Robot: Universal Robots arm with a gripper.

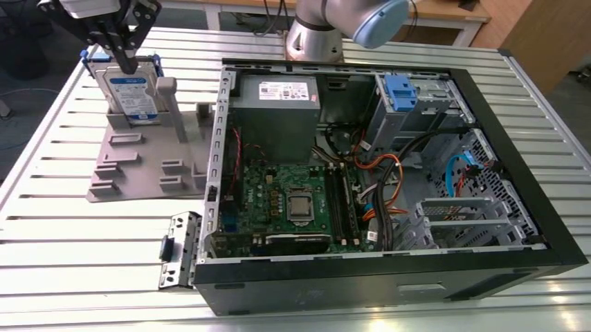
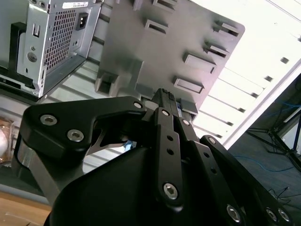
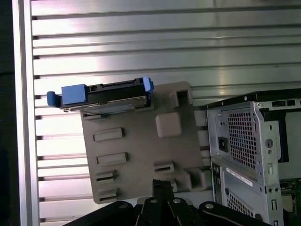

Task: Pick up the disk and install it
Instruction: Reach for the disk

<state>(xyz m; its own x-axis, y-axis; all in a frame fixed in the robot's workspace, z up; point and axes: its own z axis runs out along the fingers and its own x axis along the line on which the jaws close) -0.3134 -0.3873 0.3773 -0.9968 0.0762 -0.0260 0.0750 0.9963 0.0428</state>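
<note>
Pickup is the step in hand; nothing is installed yet. My hand hangs close over the disk, fingers drawn together and gripping nothing. The disk stands on edge in the grey stand on the bench, beside the open case. As I judge it, a grasp calls for parted fingers lined up across the top edge. Its long axis runs upright, with the label facing the stand's empty slots. In the first wrist view the disk turns its thin top edge toward me.
</note>
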